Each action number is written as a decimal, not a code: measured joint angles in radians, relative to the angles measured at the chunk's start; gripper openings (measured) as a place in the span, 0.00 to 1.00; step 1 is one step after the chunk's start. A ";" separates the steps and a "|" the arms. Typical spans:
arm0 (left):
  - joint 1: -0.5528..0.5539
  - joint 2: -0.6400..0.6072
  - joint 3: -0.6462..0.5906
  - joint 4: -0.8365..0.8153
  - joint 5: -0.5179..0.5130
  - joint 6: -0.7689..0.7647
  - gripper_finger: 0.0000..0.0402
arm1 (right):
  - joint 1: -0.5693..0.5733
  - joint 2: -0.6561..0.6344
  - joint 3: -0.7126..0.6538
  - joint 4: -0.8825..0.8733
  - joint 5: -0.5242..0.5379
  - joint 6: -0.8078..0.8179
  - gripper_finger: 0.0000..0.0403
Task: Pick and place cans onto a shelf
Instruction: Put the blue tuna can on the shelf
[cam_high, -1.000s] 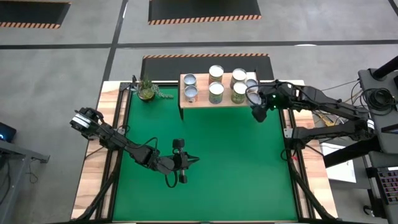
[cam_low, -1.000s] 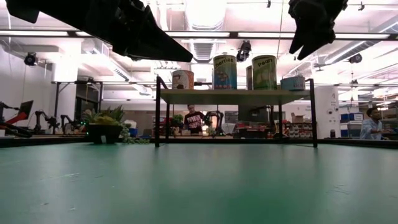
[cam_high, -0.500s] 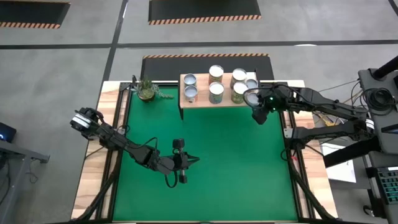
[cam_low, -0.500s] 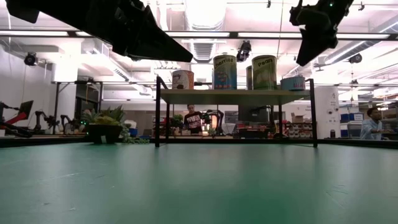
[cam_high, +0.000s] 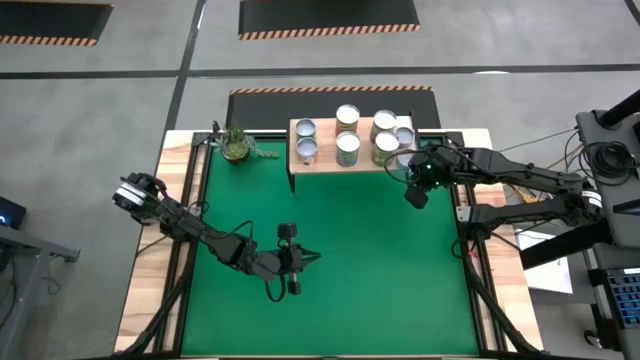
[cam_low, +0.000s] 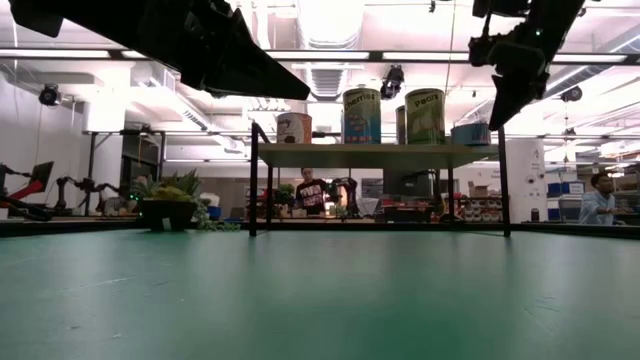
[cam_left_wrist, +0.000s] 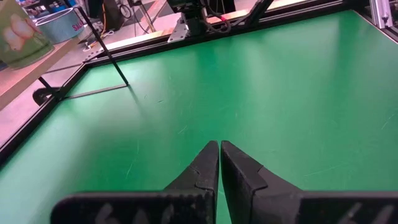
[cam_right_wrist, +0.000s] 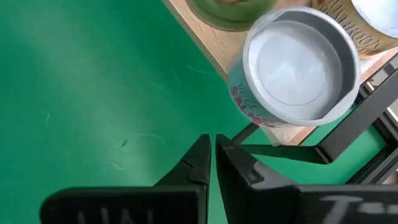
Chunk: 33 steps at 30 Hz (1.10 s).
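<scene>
Several cans (cam_high: 347, 148) stand upright on the wooden shelf (cam_high: 330, 163) at the table's far side; the low view shows them in a row (cam_low: 362, 115) on the plank (cam_low: 370, 155). A short can with a silver top (cam_right_wrist: 298, 62) stands at the shelf's right end. My right gripper (cam_high: 414, 196) hangs just off that end, fingers shut (cam_right_wrist: 211, 146) over the green mat, touching nothing. My left gripper (cam_high: 312, 257) waits shut (cam_left_wrist: 219, 149) above the middle of the table.
A small potted plant (cam_high: 237, 145) stands at the far left of the table, left of the shelf. The green mat (cam_high: 350, 240) in front of the shelf is free. People (cam_low: 310, 190) stand in the room behind the table.
My right gripper has shut its fingers. It has come down a little by the shelf's right end. The short can stays where it stood on the shelf.
</scene>
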 joint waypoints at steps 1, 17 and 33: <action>0.000 0.000 0.000 0.000 0.000 0.000 0.00 | 0.000 0.001 0.000 0.001 0.001 -0.001 0.03; 0.000 0.000 0.000 0.000 0.000 0.000 0.00 | -0.001 0.029 0.000 0.090 0.064 -0.059 0.03; 0.000 0.000 0.000 0.000 0.000 0.000 0.00 | -0.001 0.116 0.000 0.101 0.218 -0.125 0.03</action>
